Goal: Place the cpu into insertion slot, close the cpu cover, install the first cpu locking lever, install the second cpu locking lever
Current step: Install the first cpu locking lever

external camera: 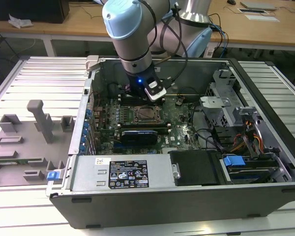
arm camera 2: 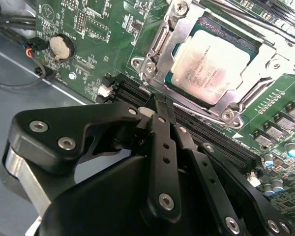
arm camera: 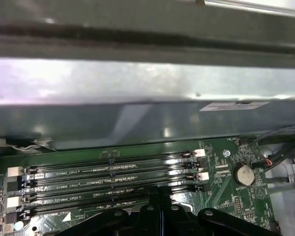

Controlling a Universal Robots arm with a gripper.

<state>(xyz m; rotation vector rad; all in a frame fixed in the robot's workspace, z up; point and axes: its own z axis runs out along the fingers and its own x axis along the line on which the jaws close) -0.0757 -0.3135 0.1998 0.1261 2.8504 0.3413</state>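
Gripper (arm camera 2: 156, 107) pinched together, empty, second wrist view: cpu (arm camera 2: 210, 66) framed by cpu cover (arm camera 2: 161, 44)

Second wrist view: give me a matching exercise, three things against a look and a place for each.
Things:
1. cpu
2. coin battery
3. end effector

Descriptions:
A. black, over the long memory slots
B. round and silvery, near the edge of the green board
C. dull grey square, framed by the cpu cover

Pairs: 1-C, 2-B, 3-A
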